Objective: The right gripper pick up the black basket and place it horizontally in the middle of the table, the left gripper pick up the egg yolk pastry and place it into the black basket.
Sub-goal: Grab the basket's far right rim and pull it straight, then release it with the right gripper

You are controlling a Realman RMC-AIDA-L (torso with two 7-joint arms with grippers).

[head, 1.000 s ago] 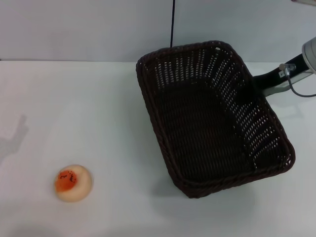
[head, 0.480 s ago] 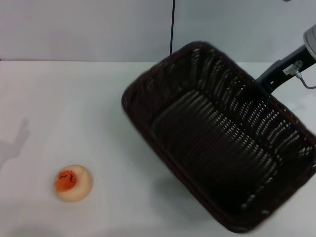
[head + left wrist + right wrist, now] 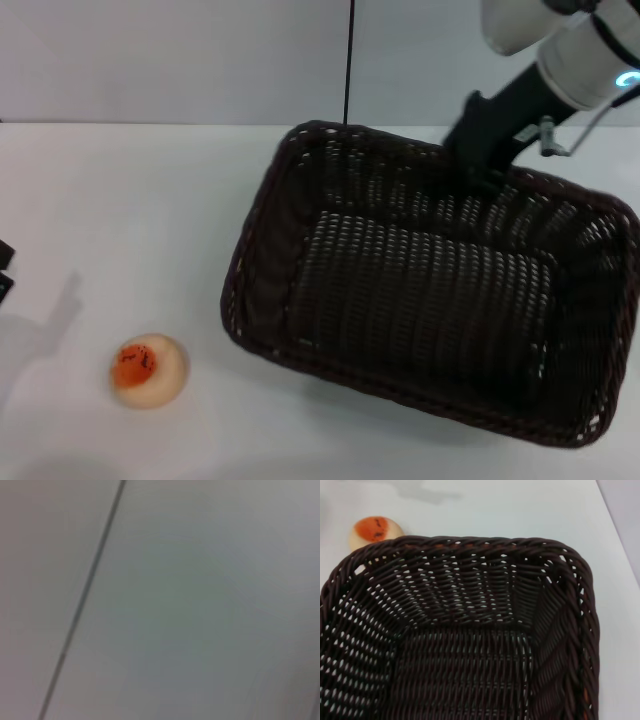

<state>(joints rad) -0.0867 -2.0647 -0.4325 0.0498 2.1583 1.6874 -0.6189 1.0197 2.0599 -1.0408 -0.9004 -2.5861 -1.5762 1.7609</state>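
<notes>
One plain white worktop (image 3: 120, 200) carries everything here. Biggest on it is the large rectangular dark brown-black woven wicker basket (image 3: 430, 300), which fills the middle and right of the scene, its long side running nearly left to right with the left end a little farther away than the right. It looks tilted, the far rim raised, though I cannot tell how much of its base touches the worktop. At that far rim, right of centre, the black right hand (image 3: 478, 160) on its white and black arm is pinching the basket's braided edge; the fingers themselves are hidden against the weave. The small round pale cream pastry (image 3: 148, 369) with its orange-red speckled top sits on the worktop at the near left, well apart from the basket. The left hand is almost out of sight, only its black fingertips showing at the left edge.
</notes>
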